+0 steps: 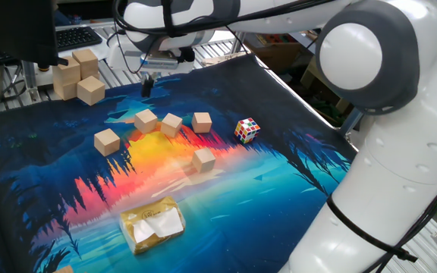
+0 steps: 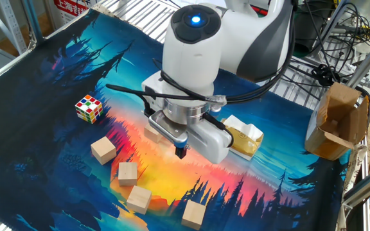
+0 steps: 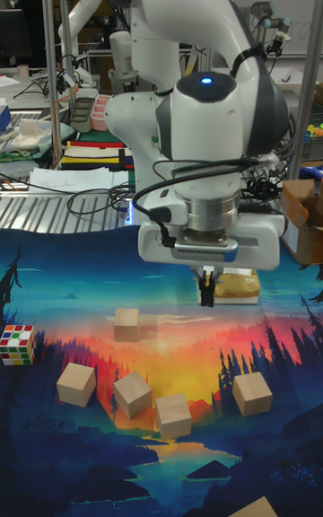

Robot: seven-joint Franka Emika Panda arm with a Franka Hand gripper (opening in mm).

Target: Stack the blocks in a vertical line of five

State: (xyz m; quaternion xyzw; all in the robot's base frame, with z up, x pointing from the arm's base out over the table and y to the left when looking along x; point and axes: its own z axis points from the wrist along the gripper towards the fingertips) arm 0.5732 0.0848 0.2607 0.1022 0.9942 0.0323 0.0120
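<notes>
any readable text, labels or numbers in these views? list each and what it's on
Red sign at the table's far edge, the other fixed view: white characters, cut off and too blurred to read.
Yellow packet on the mat: no legible print.
Wooden blocks, puzzle cube, gripper: no text visible.
</notes>
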